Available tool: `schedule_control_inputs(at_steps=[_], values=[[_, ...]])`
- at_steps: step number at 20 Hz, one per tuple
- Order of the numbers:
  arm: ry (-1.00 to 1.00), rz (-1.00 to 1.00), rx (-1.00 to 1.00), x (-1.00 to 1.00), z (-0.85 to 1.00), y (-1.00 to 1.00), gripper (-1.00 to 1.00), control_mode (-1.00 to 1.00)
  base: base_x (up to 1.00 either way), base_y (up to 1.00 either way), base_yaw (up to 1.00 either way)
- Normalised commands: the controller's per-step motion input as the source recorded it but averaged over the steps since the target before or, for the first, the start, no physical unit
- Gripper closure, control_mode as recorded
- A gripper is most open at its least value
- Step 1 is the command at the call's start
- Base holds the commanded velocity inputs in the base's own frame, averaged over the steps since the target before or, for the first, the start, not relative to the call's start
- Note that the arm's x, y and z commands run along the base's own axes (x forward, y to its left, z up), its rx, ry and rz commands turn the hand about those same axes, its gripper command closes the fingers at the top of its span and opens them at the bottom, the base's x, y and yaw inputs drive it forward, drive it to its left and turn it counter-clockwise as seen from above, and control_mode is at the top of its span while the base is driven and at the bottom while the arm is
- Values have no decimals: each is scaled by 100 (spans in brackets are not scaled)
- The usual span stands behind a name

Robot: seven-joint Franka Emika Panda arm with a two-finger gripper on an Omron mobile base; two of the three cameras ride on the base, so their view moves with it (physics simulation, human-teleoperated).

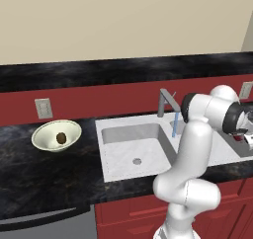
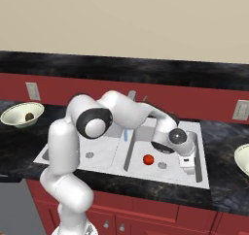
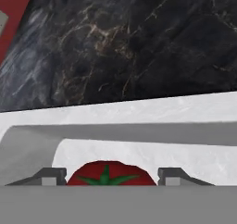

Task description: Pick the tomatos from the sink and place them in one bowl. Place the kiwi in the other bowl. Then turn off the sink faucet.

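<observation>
Between the fingers (image 3: 109,179) sits a tomato (image 3: 109,174), gripped over the white sink (image 2: 204,176). Black marbled bench (image 1: 44,174) runs under red backsplash (image 1: 99,99); kiwi (image 1: 61,138) rests in the bowl (image 1: 42,134) near its left end.

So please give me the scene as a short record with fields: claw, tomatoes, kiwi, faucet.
claw: in the right basin of the sink, a tomato between its fingers
other tomato: loose on the right basin floor, near the drain
kiwi: in the bowl left of the sink
faucet: on, water running
</observation>
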Motion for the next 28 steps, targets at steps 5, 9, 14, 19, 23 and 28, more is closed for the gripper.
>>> schedule_control_inputs(at_steps=[5, 9, 14, 19, 23, 28], values=[[-11, -32, -15, -24, 67, 0, 100, -100, 0, 0, 0], [-2, -23, -7, -5, 66, -8, 100, -100, 0, 0, 0], [0, -12, -1, 0, 74, -16, 100, -100, 0, 0, 0], [-1, -9, -1, -1, 84, -20, 100, -100, 0, 0, 0], [-2, -11, 0, 0, 58, -30, 100, -100, 0, 0, 0], [-4, -10, 0, 0, 65, -25, 100, -100, 0, 0, 0]])
